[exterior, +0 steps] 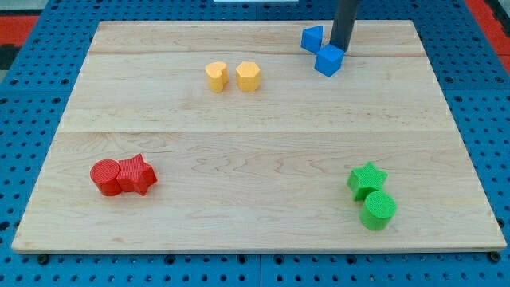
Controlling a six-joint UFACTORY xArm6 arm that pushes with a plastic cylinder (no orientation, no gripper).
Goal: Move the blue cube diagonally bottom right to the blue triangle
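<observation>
Pale wooden board (263, 143) is laid over a blue pegboard. Near the view's top right, the blue cube (329, 60) is seen just beside and below-right of the blue triangle (312, 38). My tip (340, 48) is set against the cube's upper edge, between the two blue blocks. No jaws are carried by the rod. Yellow, red and green blocks are kept well apart elsewhere.

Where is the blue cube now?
The blue cube sits near the view's top right, diagonally below-right of the blue triangle, with my tip at its upper edge.
</observation>
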